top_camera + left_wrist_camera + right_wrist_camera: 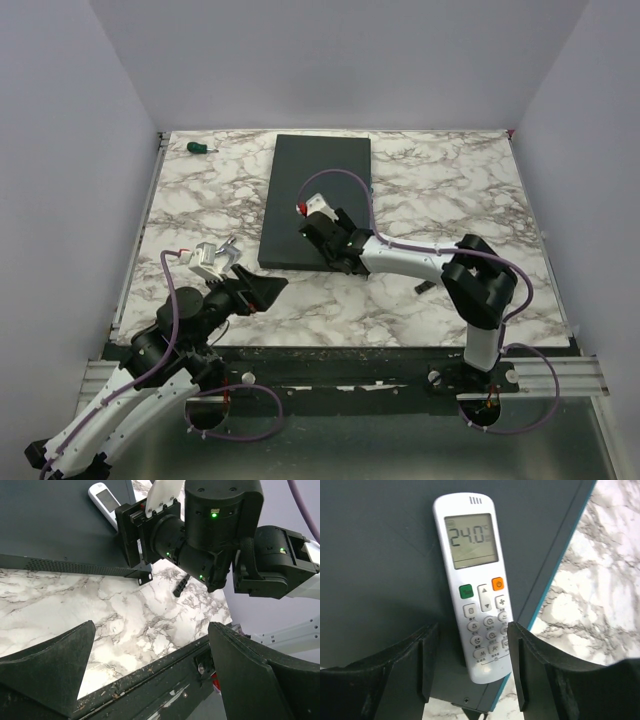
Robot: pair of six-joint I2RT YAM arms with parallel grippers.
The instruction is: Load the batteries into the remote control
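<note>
Since the left gripper [255, 290] hangs over the near edge of the marble table [450, 180] with its jaws spread wide and nothing between them, we judge it has no part in the step in hand. A little farther out, the right gripper [472, 665] reaches over the near end of the dark grey slab [320, 160], its jaws apart on either side of the button end of the remote control [475, 595]. There is a clear gap on one side, while the other finger sits right at the casing, so we read it as straddling the remote and not clamped on it. The remote lies flat on the slab, face up, close to the slab's right edge with its bottom corner reaching that edge. Its long axis runs away from the right gripper, buttons nearest the jaws and screen end pointing toward the far side, tilted slightly left. The screen shows lit digits and we see no loose batteries in any view, so we judge loading is done or nearly so. The bay on the back is hidden, so we cannot tell whether its cover is fitted. Farthest off, a green-handled screwdriver [200, 148] lies at the far left corner.
</note>
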